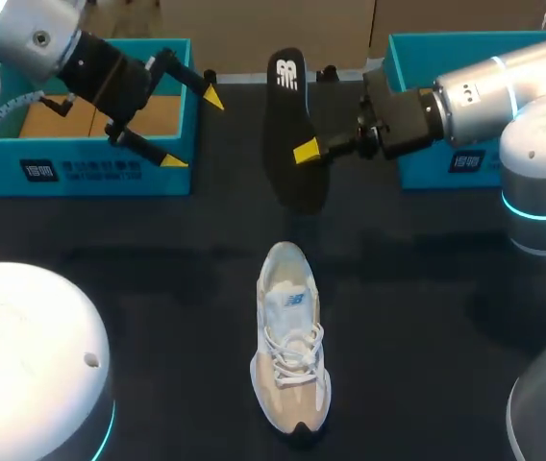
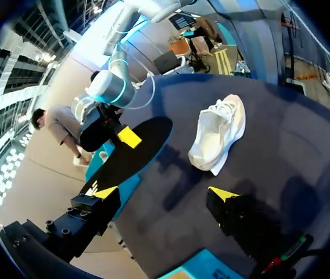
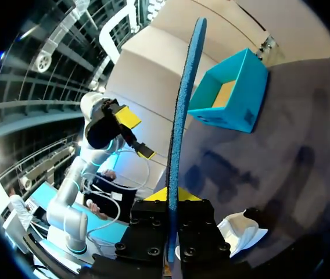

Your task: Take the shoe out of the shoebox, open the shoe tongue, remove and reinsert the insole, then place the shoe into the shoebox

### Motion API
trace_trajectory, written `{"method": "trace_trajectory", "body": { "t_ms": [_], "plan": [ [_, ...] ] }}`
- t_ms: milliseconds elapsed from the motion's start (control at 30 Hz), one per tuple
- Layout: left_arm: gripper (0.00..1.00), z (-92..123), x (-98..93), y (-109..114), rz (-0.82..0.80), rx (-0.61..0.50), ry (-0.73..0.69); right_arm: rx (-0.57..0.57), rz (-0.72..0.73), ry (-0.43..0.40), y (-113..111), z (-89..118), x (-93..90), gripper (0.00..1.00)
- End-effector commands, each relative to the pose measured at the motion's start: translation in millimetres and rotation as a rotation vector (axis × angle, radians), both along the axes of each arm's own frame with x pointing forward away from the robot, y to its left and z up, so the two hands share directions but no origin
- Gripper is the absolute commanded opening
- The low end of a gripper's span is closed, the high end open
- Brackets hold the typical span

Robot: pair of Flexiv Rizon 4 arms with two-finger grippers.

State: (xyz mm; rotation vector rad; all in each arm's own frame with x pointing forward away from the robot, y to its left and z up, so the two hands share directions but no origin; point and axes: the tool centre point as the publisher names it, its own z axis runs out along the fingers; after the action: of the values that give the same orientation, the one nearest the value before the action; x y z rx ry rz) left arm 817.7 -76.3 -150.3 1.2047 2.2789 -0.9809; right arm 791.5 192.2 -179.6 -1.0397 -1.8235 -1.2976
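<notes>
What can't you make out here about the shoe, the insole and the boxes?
- Shoe interior: head view, tongue and laces cover it.
- Right shoebox contents: head view, the right arm lies across it.
- Right gripper, far fingertip: head view, behind the insole.
- Shoe, right wrist view: mostly behind the gripper body.

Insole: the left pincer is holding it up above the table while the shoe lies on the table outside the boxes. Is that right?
Not quite. The right pincer is shut on the insole, not the left one; the head view shows this, and the right wrist view shows the insole clamped in it. The left pincer is open and empty. The part about the shoe is correct.
</notes>
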Motion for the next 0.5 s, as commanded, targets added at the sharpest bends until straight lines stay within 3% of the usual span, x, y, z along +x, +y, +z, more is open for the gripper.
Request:
{"method": "trace_trajectory", "body": {
  "t_ms": [33, 100, 267, 300, 367, 500],
  "plan": [
    [1.0, -13.4, -16.4, -10.7, 0.108, 0.04, 0.022, -0.004, -0.002, 0.0, 0.2, 0.6, -1.0, 0.0],
    [1.0, -17.6, -22.2, -14.5, 0.198, 0.064, 0.12, 0.002, -0.009, -0.027, -6.0, 0.1, -3.8, 0.0],
    [1.0, -28.8, -39.3, -18.0, 0.369, 0.17, 0.209, 0.006, 0.038, -0.104, -14.5, -10.1, -16.5, 0.0],
    [1.0, -37.5, -44.5, -17.4, 0.479, 0.241, 0.375, 0.054, 0.021, -0.146, -21.2, -19.1, -19.5, 0.0],
    [1.0, -48.3, -50.1, -12.5, 0.592, 0.289, 0.442, 0.095, -0.005, -0.178, -25.0, -28.4, -24.2, 0.0],
    [1.0, -48.3, -50.1, -12.5, 0.592, 0.289, 0.442, 0.103, -0.023, -0.176, -25.6, -34.9, -26.6, 0.0]
  ]
}}
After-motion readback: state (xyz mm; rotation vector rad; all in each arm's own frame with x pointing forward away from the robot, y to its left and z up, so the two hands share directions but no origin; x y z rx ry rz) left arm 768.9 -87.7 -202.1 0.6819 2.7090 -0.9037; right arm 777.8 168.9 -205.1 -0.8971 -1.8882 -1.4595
